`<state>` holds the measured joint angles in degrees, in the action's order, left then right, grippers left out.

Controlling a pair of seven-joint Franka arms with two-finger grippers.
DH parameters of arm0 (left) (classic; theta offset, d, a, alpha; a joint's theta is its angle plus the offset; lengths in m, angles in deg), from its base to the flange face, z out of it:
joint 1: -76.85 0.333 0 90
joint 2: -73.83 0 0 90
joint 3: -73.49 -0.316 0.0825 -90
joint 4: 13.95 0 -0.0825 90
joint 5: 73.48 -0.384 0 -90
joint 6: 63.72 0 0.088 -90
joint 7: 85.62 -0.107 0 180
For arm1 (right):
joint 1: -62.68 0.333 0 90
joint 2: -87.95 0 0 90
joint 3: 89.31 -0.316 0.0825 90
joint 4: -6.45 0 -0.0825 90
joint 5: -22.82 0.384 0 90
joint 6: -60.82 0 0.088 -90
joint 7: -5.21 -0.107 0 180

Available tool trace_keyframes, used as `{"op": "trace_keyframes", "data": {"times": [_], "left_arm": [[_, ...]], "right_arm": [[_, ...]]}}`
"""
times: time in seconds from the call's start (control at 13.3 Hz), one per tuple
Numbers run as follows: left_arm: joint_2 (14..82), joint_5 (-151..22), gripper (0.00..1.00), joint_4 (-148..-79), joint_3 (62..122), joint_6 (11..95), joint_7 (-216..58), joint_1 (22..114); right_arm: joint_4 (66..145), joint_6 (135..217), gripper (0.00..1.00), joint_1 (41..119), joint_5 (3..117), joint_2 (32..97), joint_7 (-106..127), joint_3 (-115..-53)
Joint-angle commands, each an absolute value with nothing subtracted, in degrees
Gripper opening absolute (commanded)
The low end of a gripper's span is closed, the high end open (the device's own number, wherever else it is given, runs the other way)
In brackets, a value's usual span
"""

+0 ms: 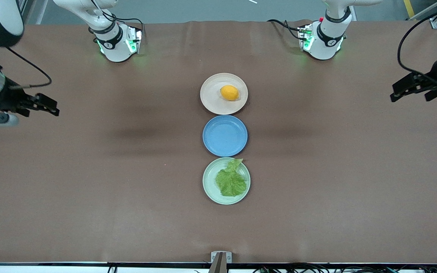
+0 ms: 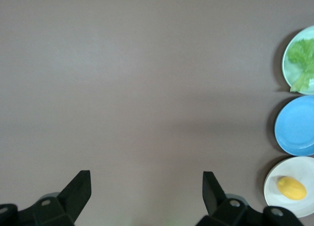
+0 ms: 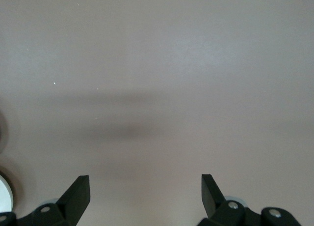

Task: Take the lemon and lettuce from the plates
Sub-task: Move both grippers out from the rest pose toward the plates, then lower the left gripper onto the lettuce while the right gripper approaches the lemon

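Note:
The lemon (image 1: 229, 93) lies on the beige-pink plate (image 1: 211, 100), the plate farthest from the front camera. The lettuce (image 1: 231, 180) lies on the mint green plate (image 1: 208, 188), the nearest one. In the left wrist view the lemon (image 2: 291, 187), its plate (image 2: 274, 196), the lettuce (image 2: 304, 61) and the green plate (image 2: 289, 76) also show. My left gripper (image 1: 395, 94) hangs open and empty over bare table at the left arm's end (image 2: 147, 186). My right gripper (image 1: 53, 107) hangs open and empty over bare table at the right arm's end (image 3: 145, 186).
An empty blue plate (image 1: 225, 135) sits between the two other plates, also seen in the left wrist view (image 2: 297, 127). The brown table (image 1: 89, 182) is bare on both sides of the plate row. A small clamp (image 1: 220, 258) sits at the table's near edge.

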<state>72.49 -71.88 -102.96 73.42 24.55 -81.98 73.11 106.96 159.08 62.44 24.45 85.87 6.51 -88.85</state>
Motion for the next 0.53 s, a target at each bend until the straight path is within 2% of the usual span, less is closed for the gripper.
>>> {"op": "trace_keyframes", "data": {"times": [0.0, 0.15, 0.45], "left_arm": [[66.64, -71.19, 1.00, -101.58, 75.15, 24.61, -80.18, 69.22], [61.81, -70.67, 1.00, -101.49, 76.12, 27.58, -77.30, 65.79], [52.84, -69.08, 1.00, -101.32, 76.04, 41.80, -57.03, 56.40]], "right_arm": [[102.70, 157.94, 1.00, 63.99, 24.93, 80.92, 6.71, -89.13], [103.57, 156.18, 1.00, 68.10, 26.24, 81.27, 3.04, -89.66], [104.19, 156.27, 1.00, 78.12, 28.09, 81.62, -37.32, -90.98]]}}
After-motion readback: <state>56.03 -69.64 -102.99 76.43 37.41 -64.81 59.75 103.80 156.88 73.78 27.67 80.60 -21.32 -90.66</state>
